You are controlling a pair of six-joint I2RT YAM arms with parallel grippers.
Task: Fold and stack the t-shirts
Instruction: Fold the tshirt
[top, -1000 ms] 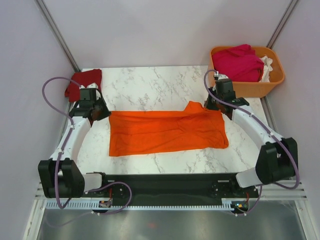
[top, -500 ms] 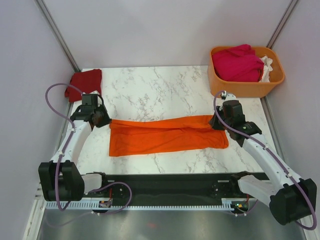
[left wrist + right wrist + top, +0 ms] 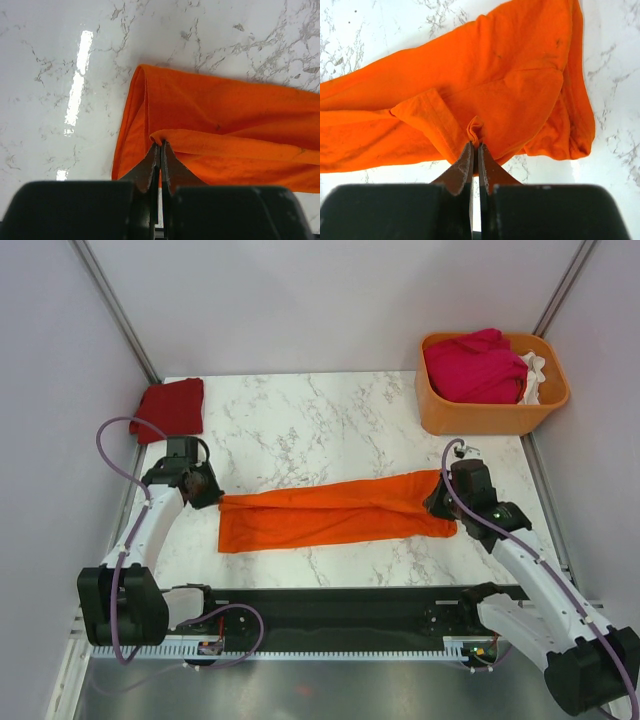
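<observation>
A bright orange t-shirt (image 3: pixel 335 514) lies as a long folded band across the marble table (image 3: pixel 300 410). My left gripper (image 3: pixel 207 492) is shut on its left end, where a fold of orange cloth (image 3: pixel 210 125) is pinched at the tips of the left gripper (image 3: pixel 161 145). My right gripper (image 3: pixel 437 499) is shut on the right end, and a bunched pleat of the orange t-shirt (image 3: pixel 485 75) sits between the tips of the right gripper (image 3: pixel 475 145). A folded dark red t-shirt (image 3: pixel 170 406) rests at the table's far left corner. A magenta t-shirt (image 3: pixel 476 366) and a white one (image 3: pixel 535 372) lie in the basket.
An orange plastic basket (image 3: pixel 490 416) stands at the far right corner. Grey walls close in the table on the left, right and back. Both arm bases sit on the black rail (image 3: pixel 330 615) along the near edge.
Both grippers have drawn the far edge of the orange t-shirt toward the near edge, folding it from a broad rectangle into a narrow band. The right arm swung nearer and rightward.
</observation>
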